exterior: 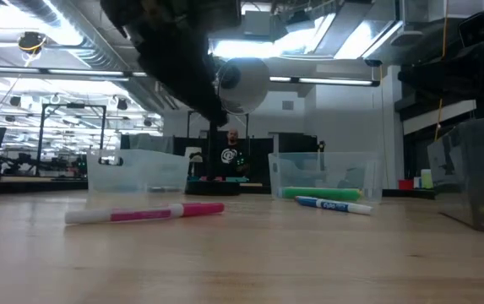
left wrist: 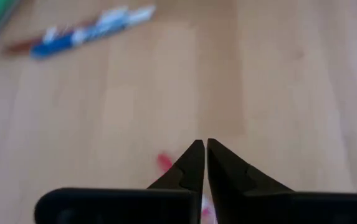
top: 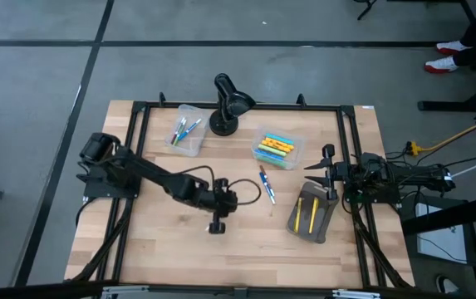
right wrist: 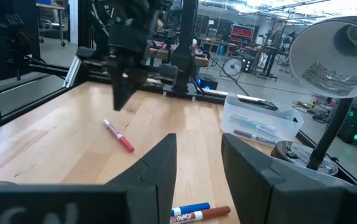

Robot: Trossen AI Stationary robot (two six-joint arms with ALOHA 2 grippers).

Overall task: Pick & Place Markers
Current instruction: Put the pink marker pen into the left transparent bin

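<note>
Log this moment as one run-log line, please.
left gripper: shut, above red marker | right gripper: open, empty, beside grey pouch | blue marker: loose on table

Even, bright overhead light; soft blur across the left wrist view; ceiling glare low.

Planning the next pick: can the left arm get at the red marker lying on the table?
Probably yes. The left gripper hangs just above the red marker, its fingers nearly together, with bare wood around the marker; they would need to open first.
</note>
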